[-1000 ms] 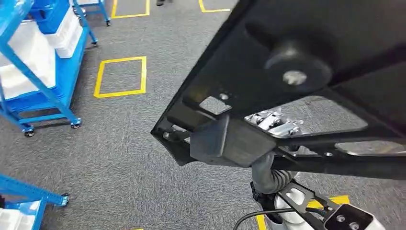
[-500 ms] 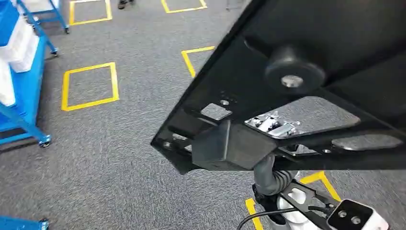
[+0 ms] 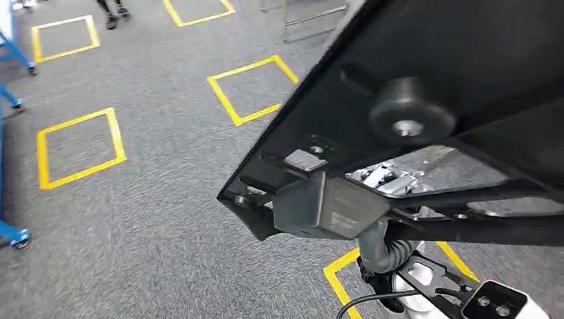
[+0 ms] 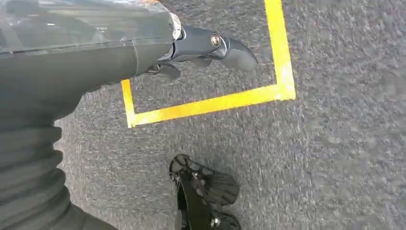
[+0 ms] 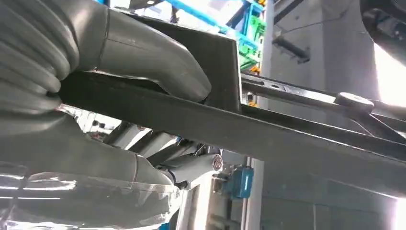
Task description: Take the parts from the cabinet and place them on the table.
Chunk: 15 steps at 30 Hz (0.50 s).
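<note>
Floor (image 3: 153, 199): grey carpet with yellow taped squares (image 3: 249, 90) from nine to twelve o'clock in the head view; only the metal legs of a table in sight at the top, so probably mid-carry.
Part (image 3: 425, 86): big black metal frame, filling twelve to four o'clock of the head view, held high and tilted, likely to keep it off the floor while walking.
Right hand (image 5: 119, 72): closed round a bar of the frame, thumb pressed on one side, fingers wrapped under; bears the load.
Left hand (image 4: 191, 45): hanging over the carpet, fingers loosely curled, holding nothing; free for balance, apparently.
Next: setting down waits on reaching the table.
</note>
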Each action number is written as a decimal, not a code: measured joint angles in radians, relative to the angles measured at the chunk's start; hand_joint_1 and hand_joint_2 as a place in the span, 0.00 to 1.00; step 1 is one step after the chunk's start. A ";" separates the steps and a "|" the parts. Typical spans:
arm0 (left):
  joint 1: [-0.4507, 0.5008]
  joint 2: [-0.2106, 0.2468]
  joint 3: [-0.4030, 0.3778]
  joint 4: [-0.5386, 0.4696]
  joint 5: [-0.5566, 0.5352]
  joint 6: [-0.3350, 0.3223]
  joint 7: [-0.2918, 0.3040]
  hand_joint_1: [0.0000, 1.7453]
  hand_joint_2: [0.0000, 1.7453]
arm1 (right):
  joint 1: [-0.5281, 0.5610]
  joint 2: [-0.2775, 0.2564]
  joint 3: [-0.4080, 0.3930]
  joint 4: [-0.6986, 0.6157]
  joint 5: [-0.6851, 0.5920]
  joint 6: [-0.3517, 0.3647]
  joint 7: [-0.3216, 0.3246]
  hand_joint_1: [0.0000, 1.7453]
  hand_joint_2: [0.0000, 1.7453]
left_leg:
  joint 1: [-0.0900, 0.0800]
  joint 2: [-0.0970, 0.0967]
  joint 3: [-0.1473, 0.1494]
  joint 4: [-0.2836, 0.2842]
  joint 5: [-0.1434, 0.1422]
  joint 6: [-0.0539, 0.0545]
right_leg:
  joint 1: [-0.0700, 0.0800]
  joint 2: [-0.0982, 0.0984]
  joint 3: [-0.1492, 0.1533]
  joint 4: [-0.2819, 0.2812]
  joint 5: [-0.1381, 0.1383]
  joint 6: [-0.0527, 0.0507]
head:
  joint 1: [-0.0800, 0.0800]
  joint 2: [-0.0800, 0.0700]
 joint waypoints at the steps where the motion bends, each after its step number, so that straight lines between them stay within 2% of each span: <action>1: -0.001 0.000 0.000 0.000 0.000 -0.001 0.000 0.00 1.00 | -0.002 0.000 0.000 0.000 -0.001 0.003 0.000 1.00 1.00 | 0.002 -0.009 0.041 -0.095 0.054 0.000 | -0.002 0.014 0.002 0.004 -0.003 0.004 | 0.000 0.000; 2: -0.002 0.000 0.001 0.000 0.000 -0.001 0.000 0.00 1.00 | -0.005 0.000 0.000 0.000 -0.002 0.006 0.001 1.00 1.00 | 0.007 -0.039 0.080 -0.184 0.097 -0.001 | -0.004 0.026 0.002 0.010 -0.006 0.009 | 0.000 0.000; 3: -0.001 0.000 0.002 0.000 0.001 -0.002 0.000 0.00 1.00 | -0.007 0.000 0.000 0.000 -0.002 0.010 0.002 1.00 1.00 | 0.008 -0.082 0.093 -0.211 0.082 0.002 | -0.001 0.034 -0.003 0.014 -0.009 0.014 | 0.000 0.000; 4: -0.001 -0.001 0.003 0.000 0.001 -0.002 0.000 0.00 1.00 | -0.013 0.000 0.000 0.000 -0.003 0.013 0.005 1.00 1.00 | 0.010 -0.082 0.097 -0.227 0.080 0.007 | -0.001 0.047 -0.013 0.022 -0.007 0.020 | 0.000 0.000; 6: -0.003 -0.001 0.005 0.000 0.001 -0.003 0.001 0.00 1.00 | -0.011 -0.001 -0.003 0.000 -0.003 0.015 0.005 1.00 1.00 | 0.004 -0.066 0.097 -0.225 0.082 0.019 | -0.008 0.067 -0.018 0.014 0.001 0.034 | 0.000 0.000; 7: -0.005 -0.002 0.005 0.000 0.001 -0.005 0.000 0.00 1.00 | -0.012 -0.002 -0.006 0.000 -0.005 0.015 0.006 1.00 1.00 | 0.006 -0.057 0.098 -0.233 0.088 0.028 | -0.005 0.075 -0.020 0.012 0.003 0.042 | 0.000 0.000; 8: -0.008 -0.006 0.005 0.000 0.001 -0.007 0.000 0.00 1.00 | -0.011 -0.003 -0.010 0.000 -0.007 0.017 0.006 1.00 1.00 | 0.009 -0.042 0.101 -0.239 0.093 0.037 | -0.006 0.037 -0.021 0.024 -0.007 0.044 | 0.000 0.000; 9: -0.007 -0.007 0.005 0.000 0.000 -0.008 0.000 0.00 1.00 | -0.015 -0.003 -0.012 0.000 -0.009 0.018 0.006 1.00 1.00 | 0.007 -0.033 0.103 -0.243 0.094 0.043 | -0.001 -0.013 -0.037 0.056 -0.031 0.047 | 0.000 0.000; 10: -0.005 -0.007 0.005 0.000 0.000 -0.008 0.000 0.00 1.00 | -0.017 -0.003 -0.013 0.000 -0.012 0.018 0.007 1.00 1.00 | 0.005 -0.020 0.103 -0.244 0.093 0.047 | -0.003 -0.037 -0.070 0.124 -0.069 0.051 | 0.000 0.000; 12: -0.001 -0.006 0.006 0.000 0.000 -0.008 0.000 0.00 1.00 | -0.015 -0.004 -0.013 0.003 -0.013 0.018 0.007 1.00 1.00 | 0.002 0.008 0.102 -0.243 0.091 0.050 | -0.009 -0.049 -0.148 0.284 -0.137 0.056 | 0.000 0.000; 13: -0.001 -0.007 0.006 0.000 0.000 -0.008 0.000 0.00 1.00 | -0.014 -0.004 -0.013 0.004 -0.013 0.018 0.007 1.00 1.00 | 0.000 0.022 0.102 -0.243 0.089 0.051 | -0.011 -0.051 -0.173 0.330 -0.144 0.057 | 0.000 0.000; 14: -0.002 -0.007 0.006 0.000 0.000 -0.008 0.000 0.00 1.00 | -0.014 -0.005 -0.013 0.005 -0.013 0.018 0.008 1.00 1.00 | -0.001 0.034 0.104 -0.243 0.088 0.051 | -0.012 -0.053 -0.170 0.321 -0.127 0.058 | 0.000 0.000; 15: -0.003 -0.007 0.006 0.000 0.000 -0.008 0.000 0.00 1.00 | -0.014 -0.005 -0.013 0.005 -0.013 0.018 0.008 1.00 1.00 | -0.001 0.045 0.106 -0.243 0.086 0.050 | -0.012 -0.057 -0.142 0.267 -0.091 0.056 | 0.000 0.000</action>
